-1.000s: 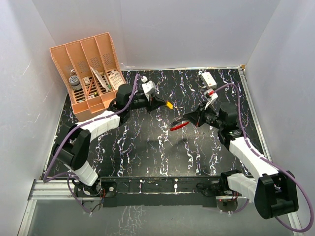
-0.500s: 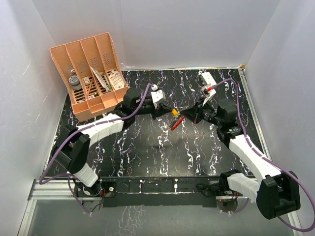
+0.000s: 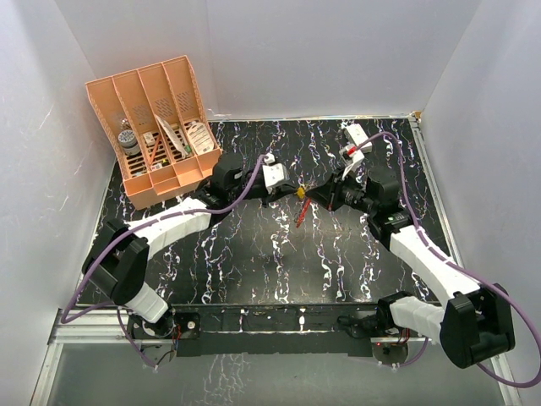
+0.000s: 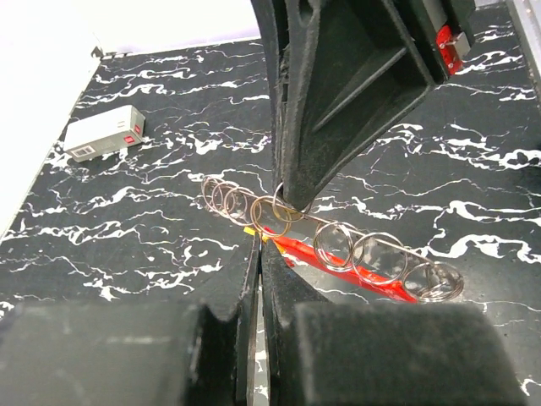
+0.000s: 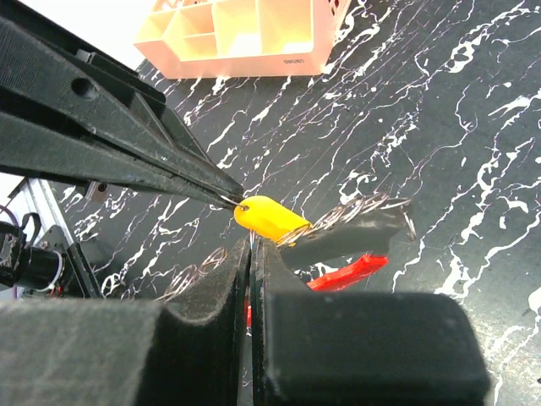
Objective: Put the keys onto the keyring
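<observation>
Hovering mid-frame over the black marbled counter (image 3: pixel 254 254), tip to tip: left end effector (image 3: pixel 292 188) pinched tight on the yellow-headed key (image 5: pixel 269 217), right end effector (image 3: pixel 314 196) clamped shut on the red keyring (image 3: pixel 302 211), dangling near the frame's centre.

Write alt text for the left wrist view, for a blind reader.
The shut left claw, from below, and the shut right claw, from above, meet at a thin red curved band lined with silvery wire rings, over a black white-veined table. A white rectangular box lies far left.
</observation>
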`<move>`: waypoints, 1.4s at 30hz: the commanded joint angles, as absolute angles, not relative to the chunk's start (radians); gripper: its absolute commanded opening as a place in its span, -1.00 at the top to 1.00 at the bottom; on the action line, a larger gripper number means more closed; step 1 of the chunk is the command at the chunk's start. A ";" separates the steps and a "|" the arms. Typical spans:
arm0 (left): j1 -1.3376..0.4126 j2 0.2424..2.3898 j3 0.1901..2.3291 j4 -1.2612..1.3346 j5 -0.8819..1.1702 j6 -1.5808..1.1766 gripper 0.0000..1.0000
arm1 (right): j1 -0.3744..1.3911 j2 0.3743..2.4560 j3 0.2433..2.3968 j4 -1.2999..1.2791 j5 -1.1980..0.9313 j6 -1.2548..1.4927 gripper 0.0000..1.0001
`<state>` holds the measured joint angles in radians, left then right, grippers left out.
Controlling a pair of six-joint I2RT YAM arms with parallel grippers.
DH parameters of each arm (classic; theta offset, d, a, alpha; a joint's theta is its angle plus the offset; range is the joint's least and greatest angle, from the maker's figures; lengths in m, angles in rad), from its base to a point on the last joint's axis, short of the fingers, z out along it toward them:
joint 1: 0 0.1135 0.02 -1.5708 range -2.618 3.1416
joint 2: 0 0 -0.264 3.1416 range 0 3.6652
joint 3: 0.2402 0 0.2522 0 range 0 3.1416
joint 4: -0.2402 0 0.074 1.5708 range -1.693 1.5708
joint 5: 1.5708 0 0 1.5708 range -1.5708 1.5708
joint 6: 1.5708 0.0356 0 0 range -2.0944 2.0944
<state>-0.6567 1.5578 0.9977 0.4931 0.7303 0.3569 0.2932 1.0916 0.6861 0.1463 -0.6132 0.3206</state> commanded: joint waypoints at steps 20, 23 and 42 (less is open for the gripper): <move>-0.741 1.524 1.026 0.431 0.429 0.742 1.00 | 0.337 1.186 0.923 -0.027 -0.495 0.322 1.00; -0.747 1.521 1.009 0.455 0.407 0.781 1.00 | 0.340 1.191 0.924 -0.039 -0.493 0.316 1.00; -0.781 1.474 0.957 0.501 0.367 0.850 1.00 | 0.350 1.218 0.936 0.000 -0.432 0.344 1.00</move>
